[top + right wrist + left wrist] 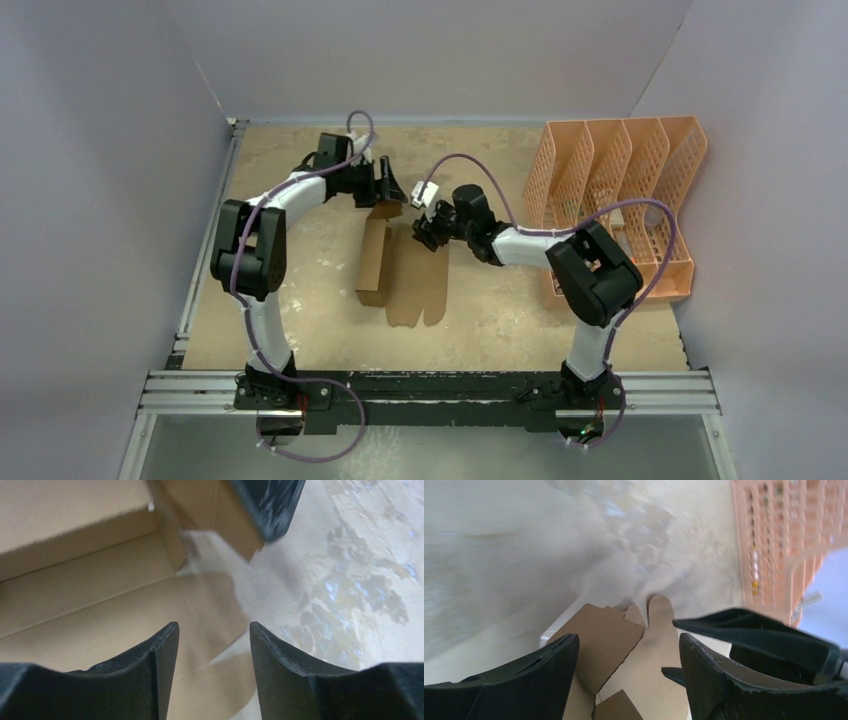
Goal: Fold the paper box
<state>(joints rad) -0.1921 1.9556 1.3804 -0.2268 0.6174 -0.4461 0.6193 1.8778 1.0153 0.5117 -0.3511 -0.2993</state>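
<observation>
Tan tabletop (500, 330), paper box (405, 285), pale walls (100, 150)

Both arms are white tubular links between bulky black joint housings: the left arm (262, 240) at the left of the overhead frame, the right arm (590, 275) at the right. A purple cable (238, 285) loops along each. Their black bases sit on a silver rail (190, 390) across the bottom. The left claw (628, 640) and the right claw (214, 630) have thick matte-black fingers with rough edges.
</observation>
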